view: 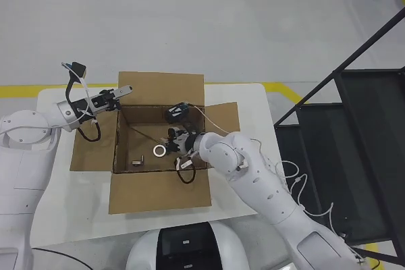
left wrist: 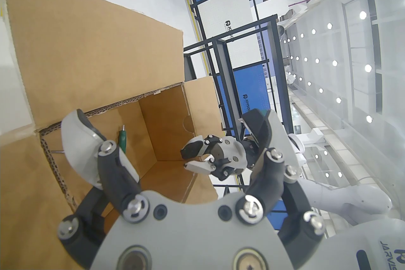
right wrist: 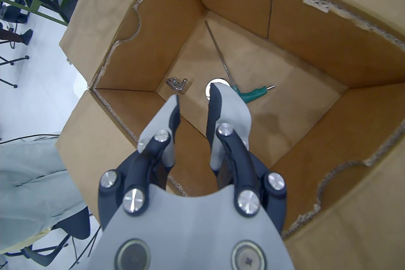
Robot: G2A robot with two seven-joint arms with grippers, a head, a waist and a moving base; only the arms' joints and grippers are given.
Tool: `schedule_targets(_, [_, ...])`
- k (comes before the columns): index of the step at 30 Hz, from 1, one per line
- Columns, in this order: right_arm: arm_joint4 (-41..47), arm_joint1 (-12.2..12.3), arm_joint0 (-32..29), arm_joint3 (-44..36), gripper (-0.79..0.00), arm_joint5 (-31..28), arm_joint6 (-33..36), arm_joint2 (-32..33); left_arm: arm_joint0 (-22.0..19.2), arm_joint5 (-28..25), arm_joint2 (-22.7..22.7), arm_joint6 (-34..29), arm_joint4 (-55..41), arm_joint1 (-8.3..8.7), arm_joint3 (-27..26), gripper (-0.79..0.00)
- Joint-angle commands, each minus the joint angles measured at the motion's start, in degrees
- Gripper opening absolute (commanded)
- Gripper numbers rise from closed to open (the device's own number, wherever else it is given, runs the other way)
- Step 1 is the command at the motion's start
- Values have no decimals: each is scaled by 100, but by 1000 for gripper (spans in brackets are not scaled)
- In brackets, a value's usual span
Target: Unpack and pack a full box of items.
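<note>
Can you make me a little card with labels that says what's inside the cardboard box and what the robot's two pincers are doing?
box: open cardboard box, flaps folded out, on a white table
inside: green-handled key, silver ring and small metal bracket, all lying on the bottom
right pincer: open, empty, above the box's opening, pointing down toward the ring
left pincer: open, empty, by a far corner of the box's rim

Open cardboard box [view: 158, 196], flaps spread; on its floor lie a green-handled key [right wrist: 253, 93], a metal ring [view: 160, 150] and a bracket [view: 137, 160].
</note>
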Motion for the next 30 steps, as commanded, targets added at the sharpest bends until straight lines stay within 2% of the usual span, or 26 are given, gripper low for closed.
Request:
schedule_targets(1, [53, -62, 230, 303, 0, 48, -55, -187, 0, 0, 0, 0, 0, 0, 0, 0])
schedule_targets(9, [124, -422, 1316, 1842, -15, 235, 271, -1112, 0, 0, 0, 0, 0, 0, 0, 0])
schedule_targets(10, [92, -471, 1421, 2033, -65, 268, 246, -1219, 0, 0, 0, 0, 0, 0, 0, 0])
schedule_targets(11, [90, -524, 1514, 2223, -403, 231, 291, -1348, 0, 0, 0, 0, 0, 0, 0, 0])
schedule_targets(12, [100, -575, 1609, 2394, -425, 226, 262, -1436, 0, 0, 0, 0, 0, 0, 0, 0])
schedule_targets(14, [-25, -675, 1776, 2719, -542, 145, 260, -1679, 0, 0, 0, 0, 0, 0, 0, 0])
schedule_targets(16, [80, -771, 1887, 2989, -560, 88, 144, -1784, 0, 0, 0, 0, 0, 0, 0, 0])
schedule_targets(23, [-99, -1103, 2232, 3910, -785, 165, -202, -2224, 0, 0, 0, 0, 0, 0, 0, 0])
schedule_targets(30, [3, -1403, 2407, 4602, -785, 233, -354, -2425, 0, 0, 0, 0, 0, 0, 0, 0])
